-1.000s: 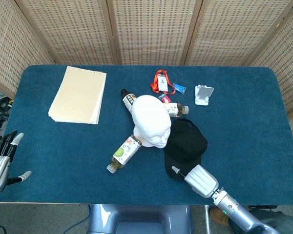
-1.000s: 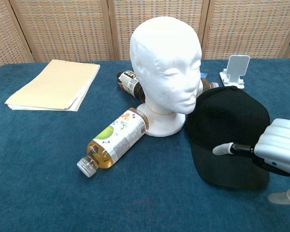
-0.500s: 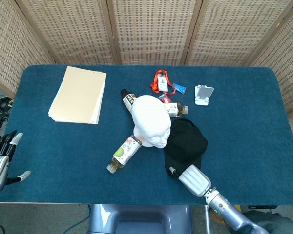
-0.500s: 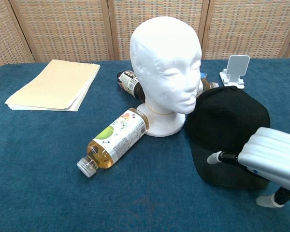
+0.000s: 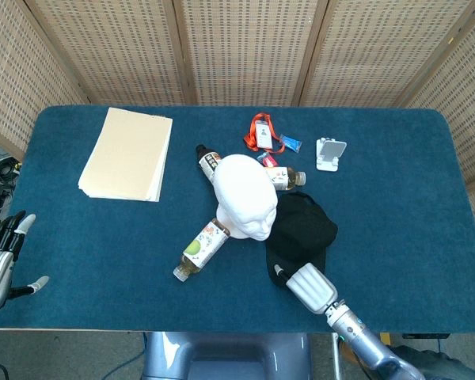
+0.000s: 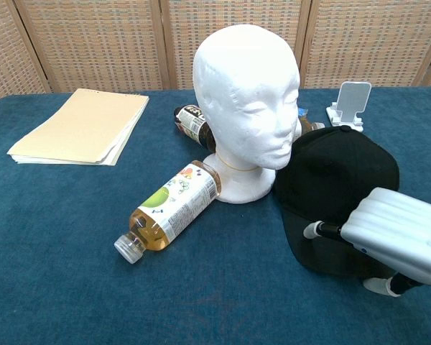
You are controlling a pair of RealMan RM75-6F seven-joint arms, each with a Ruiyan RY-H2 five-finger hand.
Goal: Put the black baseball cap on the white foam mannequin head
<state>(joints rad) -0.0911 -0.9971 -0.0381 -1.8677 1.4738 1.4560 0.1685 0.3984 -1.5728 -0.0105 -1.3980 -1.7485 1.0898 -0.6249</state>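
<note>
We judge the black baseball cap (image 6: 337,187) light and floppy, its brim under the right hand (image 6: 395,241) stiffest to grip; hand's closure indeterminate.

Blue-carpeted worktop (image 5: 396,198) carrying a paper stack (image 5: 127,154) at far left, a foam head (image 5: 245,196) at centre, and a black cap (image 5: 302,231) just right of it. Two bottles (image 5: 203,245) (image 5: 210,161) lie beside the head's base, a third (image 5: 283,177) behind it. Further back lie a lanyard badge (image 5: 264,133) and a white phone stand (image 5: 329,153).
</note>
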